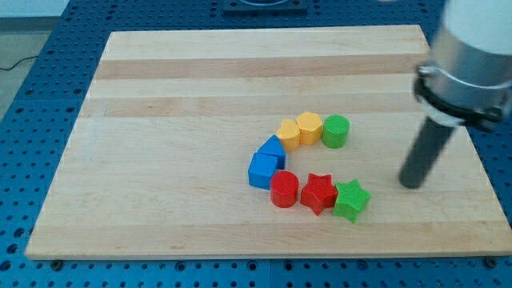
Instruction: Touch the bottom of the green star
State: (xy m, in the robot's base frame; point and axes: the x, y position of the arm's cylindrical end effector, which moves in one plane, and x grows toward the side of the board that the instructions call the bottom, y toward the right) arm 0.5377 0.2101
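Observation:
The green star (350, 199) lies on the wooden board (200, 96) at the right end of a row with a red star (318, 193) and a red cylinder (284, 190). My tip (410, 185) rests on the board to the right of the green star, a block's width or more away and slightly higher in the view. It touches no block.
Two blue blocks (266, 162) sit left of the red cylinder. Above them are a yellow heart (289, 134), a yellow hexagon (310, 127) and a green cylinder (336, 131). The board's right edge is close behind my tip.

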